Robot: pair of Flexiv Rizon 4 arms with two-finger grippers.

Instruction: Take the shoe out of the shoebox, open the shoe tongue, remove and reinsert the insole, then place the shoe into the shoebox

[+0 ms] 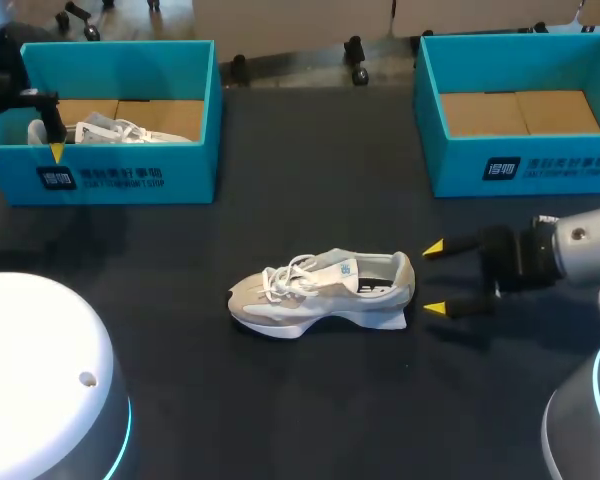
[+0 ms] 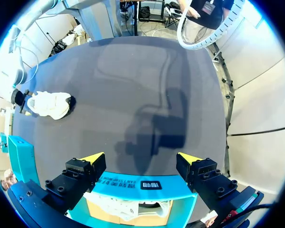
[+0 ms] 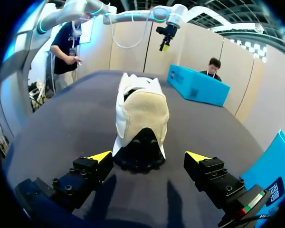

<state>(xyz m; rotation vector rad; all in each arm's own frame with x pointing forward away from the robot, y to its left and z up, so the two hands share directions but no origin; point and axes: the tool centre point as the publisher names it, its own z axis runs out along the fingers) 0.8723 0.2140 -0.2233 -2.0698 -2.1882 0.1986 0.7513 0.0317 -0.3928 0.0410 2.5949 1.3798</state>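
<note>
Close the right gripper (image 1: 433,278), now spread apart, squarely on the heel (image 1: 404,280) of the sneaker (image 1: 305,298), steadying it before lifting the tongue (image 1: 343,268).

Soft, even light falls from overhead onto the dark, matte tabletop (image 1: 310,420), which looks uniformly dim in the head view. The pale shoe (image 1: 320,290) stands out brightly and throws only a thin, soft-edged shade along its sole toward 6 o'clock. At 7 o'clock the white robot base (image 1: 30,370) is nearly washed out, with a cyan glow on its rim. In the left wrist view the tabletop looks paler grey, and a dark, blocky arm shadow (image 2: 156,133) lies ahead of the left claw (image 2: 141,157). Between the fingers of the right claw (image 3: 149,159), two faint dark streaks lie on the tabletop just short of the shoe's heel.
</note>
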